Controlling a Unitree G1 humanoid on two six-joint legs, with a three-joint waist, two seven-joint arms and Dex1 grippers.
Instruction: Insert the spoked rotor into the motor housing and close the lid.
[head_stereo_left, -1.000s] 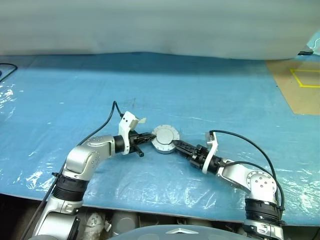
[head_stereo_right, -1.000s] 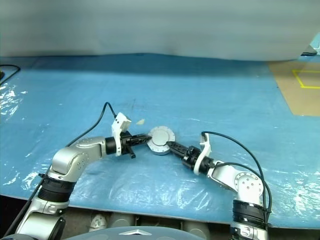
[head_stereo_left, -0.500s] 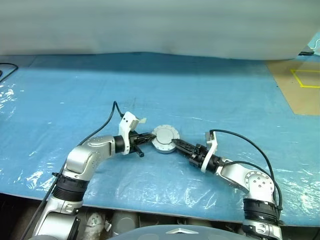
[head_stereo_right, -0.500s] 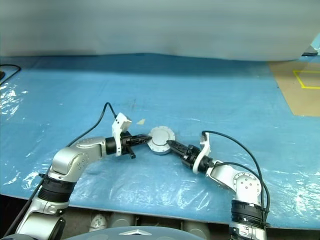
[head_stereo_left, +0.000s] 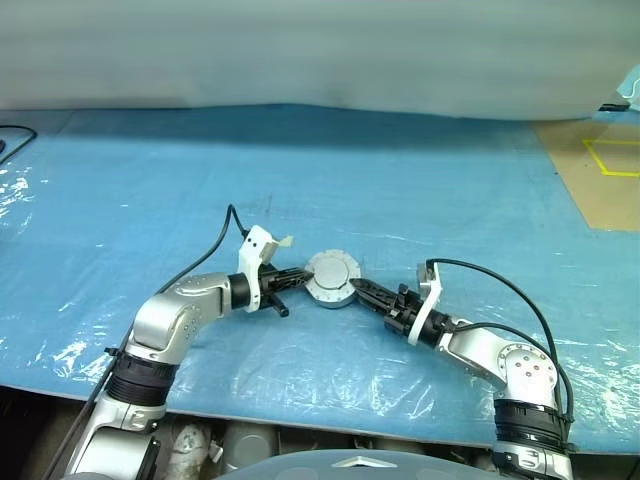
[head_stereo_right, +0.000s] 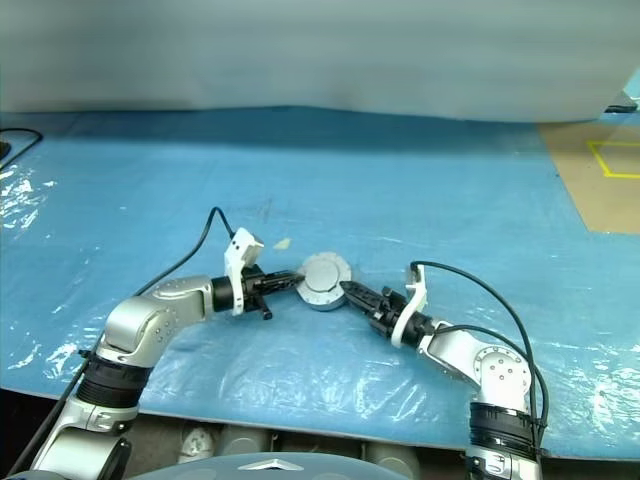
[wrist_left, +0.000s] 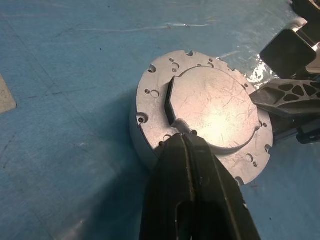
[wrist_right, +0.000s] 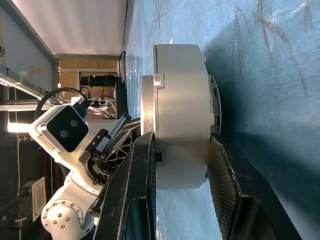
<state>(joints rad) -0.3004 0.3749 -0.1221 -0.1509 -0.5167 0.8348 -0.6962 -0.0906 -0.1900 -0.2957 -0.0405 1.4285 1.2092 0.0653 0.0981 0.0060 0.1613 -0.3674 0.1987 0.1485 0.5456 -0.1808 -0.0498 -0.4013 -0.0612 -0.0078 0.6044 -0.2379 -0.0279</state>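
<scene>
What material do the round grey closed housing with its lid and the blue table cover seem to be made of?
The round grey motor housing and lid look like matt machined metal: fine scratches, drilled holes. The blue table cover seems plastic sheet: glossy wrinkles.

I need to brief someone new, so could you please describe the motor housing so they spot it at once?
On the blue plastic sheet, look between the two arms. There sits the motor housing, a round grey metal puck, its lid closed, with the left tool and right tool at its sides. It is the sheet's one loose metal part.

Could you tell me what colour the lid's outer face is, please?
Plain silver-grey on the lid, best shown in the left wrist view.
</scene>
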